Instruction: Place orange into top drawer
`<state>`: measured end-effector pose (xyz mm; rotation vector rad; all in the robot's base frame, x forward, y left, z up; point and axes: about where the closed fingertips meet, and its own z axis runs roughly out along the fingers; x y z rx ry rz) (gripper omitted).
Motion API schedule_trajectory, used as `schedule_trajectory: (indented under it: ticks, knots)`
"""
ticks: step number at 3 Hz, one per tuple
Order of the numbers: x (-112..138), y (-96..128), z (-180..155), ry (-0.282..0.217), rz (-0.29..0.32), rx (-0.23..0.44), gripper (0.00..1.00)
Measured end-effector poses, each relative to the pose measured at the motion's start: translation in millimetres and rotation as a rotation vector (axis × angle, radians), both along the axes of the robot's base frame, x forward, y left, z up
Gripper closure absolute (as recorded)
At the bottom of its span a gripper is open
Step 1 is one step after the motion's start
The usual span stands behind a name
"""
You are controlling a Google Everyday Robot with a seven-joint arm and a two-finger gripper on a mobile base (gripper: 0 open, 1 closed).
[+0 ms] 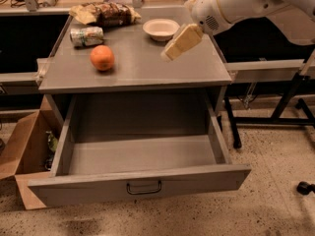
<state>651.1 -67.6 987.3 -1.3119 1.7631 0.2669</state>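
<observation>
The orange (102, 58) sits on the grey cabinet top (138, 65), left of centre. The top drawer (140, 156) is pulled fully open below it and is empty, with its small dark wire handle (143, 187) centred on the front panel. My gripper (170, 53) hangs from the white arm (236, 4) above the right part of the cabinet top, well to the right of the orange and just in front of the white bowl (160, 29). It holds nothing that I can see.
A silver-green can (86, 36) lies behind the orange. A bag of snacks (106, 14) lies at the back of the top. A brown cardboard box (27, 156) stands on the floor to the left. Black table legs (275, 112) stand to the right.
</observation>
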Motion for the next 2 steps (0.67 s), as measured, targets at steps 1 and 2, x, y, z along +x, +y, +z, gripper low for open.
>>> schedule_trajectory:
  ticks: [1, 2]
  knots:
    - [0, 0, 0, 0.000, 0.000, 0.000, 0.00]
    - [23, 39, -17, 0.008, -0.008, 0.078, 0.00]
